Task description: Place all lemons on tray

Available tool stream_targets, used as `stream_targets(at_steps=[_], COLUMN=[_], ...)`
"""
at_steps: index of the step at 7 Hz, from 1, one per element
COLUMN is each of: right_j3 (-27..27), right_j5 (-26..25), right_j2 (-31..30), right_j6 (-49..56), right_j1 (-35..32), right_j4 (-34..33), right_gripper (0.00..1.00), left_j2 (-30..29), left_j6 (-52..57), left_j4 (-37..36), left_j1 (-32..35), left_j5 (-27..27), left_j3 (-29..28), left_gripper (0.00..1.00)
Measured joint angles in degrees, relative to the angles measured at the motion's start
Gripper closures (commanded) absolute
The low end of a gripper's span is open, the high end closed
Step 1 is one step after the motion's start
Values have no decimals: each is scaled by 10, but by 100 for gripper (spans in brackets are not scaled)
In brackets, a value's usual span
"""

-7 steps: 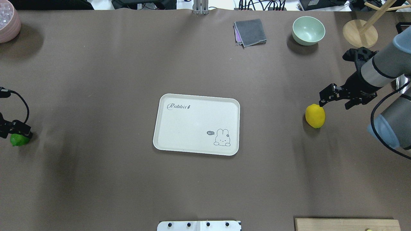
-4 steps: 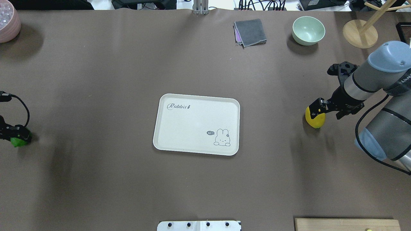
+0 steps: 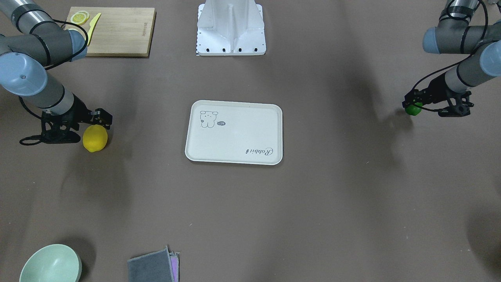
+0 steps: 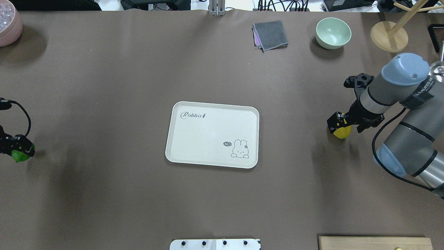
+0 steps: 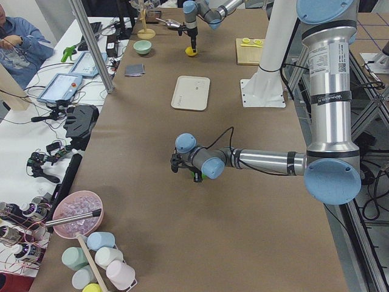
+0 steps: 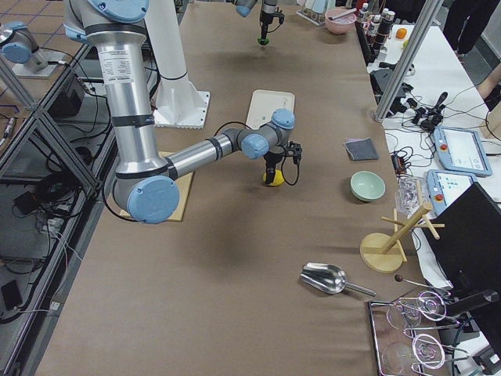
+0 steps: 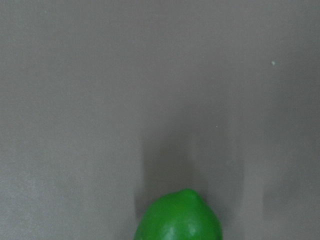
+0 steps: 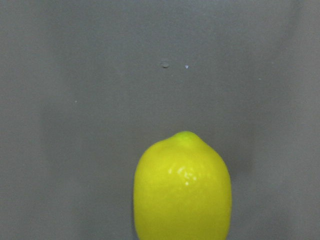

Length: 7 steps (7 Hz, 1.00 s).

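Observation:
The cream tray (image 4: pixel 212 119) marked "Rabbit" lies flat at the table's middle, also in the front view (image 3: pixel 235 137). The yellow lemon (image 4: pixel 342 132) rests on the table to its right, and also shows in the front view (image 3: pixel 95 138) and the right wrist view (image 8: pixel 182 190). My right gripper (image 4: pixel 339 121) is open and straddles its top. The green lemon (image 4: pixel 20 155) lies at the far left edge and shows in the left wrist view (image 7: pixel 179 217). My left gripper (image 4: pixel 16 146) is low over it and has closed on it.
A green bowl (image 4: pixel 333 33), a folded grey cloth (image 4: pixel 270 34) and a wooden stand (image 4: pixel 388 35) are at the back right. A pink bowl (image 4: pixel 8 24) is at the back left. A wooden cutting board (image 3: pixel 117 33) with lemon slices (image 3: pixel 80 17) lies near the robot base.
My right gripper has moved left and down from beside the yellow lemon to over it. My left gripper has sunk slightly over the green lemon. Neither lemon has moved.

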<state>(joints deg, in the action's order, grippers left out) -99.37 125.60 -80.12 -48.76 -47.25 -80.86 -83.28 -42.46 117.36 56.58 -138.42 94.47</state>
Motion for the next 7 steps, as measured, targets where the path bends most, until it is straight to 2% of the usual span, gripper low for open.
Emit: stream_targets(at_steps=[2,3,4,5,7], right_j3=[22,36,46,47,18], right_j5=[-2,-3,-3,-2,10], right_j2=[7,7,8,9,9], right_j6=[1,1,0,-1,-7], right_j1=[2,2,1,0,-23], right_j4=[10,27,39,45,43], right_gripper=[0,57,100,100,100], left_j2=[-39,-90,-162,-229,-311], left_j6=[19,41,67,84,86], left_j4=[-76,-167,-278,-363,-443], left_j1=[17,28,40,51,60], left_j5=[-9,-8,-5,-3,-2], left_j3=[15,23,27,25,21], left_gripper=[100,100,100,100,100])
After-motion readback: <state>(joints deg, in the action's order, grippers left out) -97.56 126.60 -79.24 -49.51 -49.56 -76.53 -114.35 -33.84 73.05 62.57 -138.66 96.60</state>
